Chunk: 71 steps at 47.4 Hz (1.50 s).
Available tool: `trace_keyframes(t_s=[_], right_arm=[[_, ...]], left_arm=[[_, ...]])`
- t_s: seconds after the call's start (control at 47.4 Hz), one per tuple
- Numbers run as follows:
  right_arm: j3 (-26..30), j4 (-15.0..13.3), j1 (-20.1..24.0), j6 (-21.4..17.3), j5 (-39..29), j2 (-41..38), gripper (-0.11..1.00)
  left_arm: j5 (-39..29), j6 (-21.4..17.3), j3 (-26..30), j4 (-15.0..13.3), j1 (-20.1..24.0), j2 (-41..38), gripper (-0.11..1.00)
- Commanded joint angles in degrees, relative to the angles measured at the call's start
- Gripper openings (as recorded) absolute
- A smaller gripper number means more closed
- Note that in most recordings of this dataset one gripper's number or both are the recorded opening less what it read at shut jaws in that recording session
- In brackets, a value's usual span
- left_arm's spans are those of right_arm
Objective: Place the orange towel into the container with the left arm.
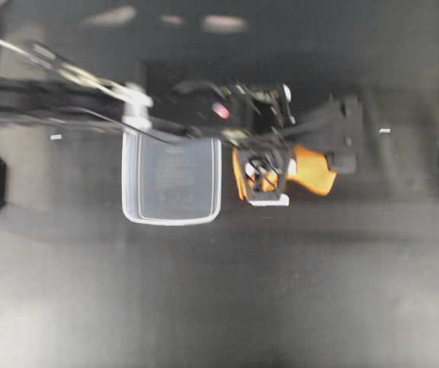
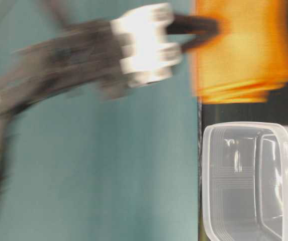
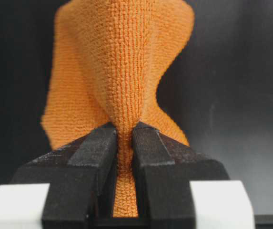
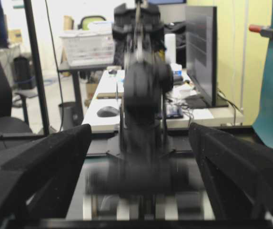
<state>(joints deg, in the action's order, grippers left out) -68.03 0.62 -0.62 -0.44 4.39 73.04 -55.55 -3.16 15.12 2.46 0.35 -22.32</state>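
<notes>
1. Two black lattice-patterned fingers (image 3: 98, 157) of the left arm's pincer (image 3: 125, 138) are pinching a fold of the bright orange microfibre towel (image 3: 122, 67), jaws nearly together with only cloth between them.
2. From the fold, the towel is fanning out ahead of the pincer tips; in the overhead view the cloth (image 1: 311, 170) is lying partly under the pincer (image 1: 263, 178), spreading mostly to the side away from the tub. Whether it is fully clear of the dark surface (image 1: 280, 291) I cannot tell.
3. Just beside the pincer, on the side toward the left arm's own base, the translucent clear plastic rectangular tub (image 1: 130, 178) is standing open and apparently bare inside, its long axis running crosswise to the arm's reach. The near rim (image 2: 234, 128) looks close to the towel's layered edge (image 2: 236, 93).
4. Judging from this, the coming move is a short pull back toward that base, high enough to clear the rim.
5. Facing across, the right arm's pincer (image 4: 138, 157) is spread wide, holding nothing.
</notes>
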Motion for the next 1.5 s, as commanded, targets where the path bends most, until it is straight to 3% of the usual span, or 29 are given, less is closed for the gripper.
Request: trace_keyframes(t_s=[0.0, 0.148, 0.274, 0.443, 0.611, 0.801, 1.476], right_arm=[[0.6, 0.2, 0.2, 0.0, 0.3, -0.4, 0.80], [0.6, 0.2, 0.1, 0.0, 0.4, -0.4, 0.80], [0.6, 0.2, 0.1, 0.0, 0.6, -0.4, 0.80], [0.6, 0.2, 0.2, 0.0, 0.7, -0.4, 0.80], [0.6, 0.2, 0.1, 0.0, 0.8, -0.4, 0.80], [0.6, 0.2, 0.2, 0.0, 0.8, -0.4, 0.80], [0.4, 0.2, 0.2, 0.0, 0.7, -0.4, 0.80]], left_arm=[[-4.0, 0.1, 0.4, 0.2, -0.2, 7.6, 0.06], [-11.0, 0.1, -3.3, 0.1, 0.4, 15.4, 0.06], [-13.1, 0.1, -9.4, 0.1, 1.2, 20.6, 0.06], [-11.6, 0.1, -19.2, 0.2, 1.8, 25.8, 0.06], [-4.3, 0.0, -26.0, 0.2, 1.8, 27.9, 0.06], [1.8, 0.0, -29.2, 0.2, 1.7, 27.4, 0.06], [1.7, 0.0, -32.6, 0.2, 1.7, 24.3, 0.06]])
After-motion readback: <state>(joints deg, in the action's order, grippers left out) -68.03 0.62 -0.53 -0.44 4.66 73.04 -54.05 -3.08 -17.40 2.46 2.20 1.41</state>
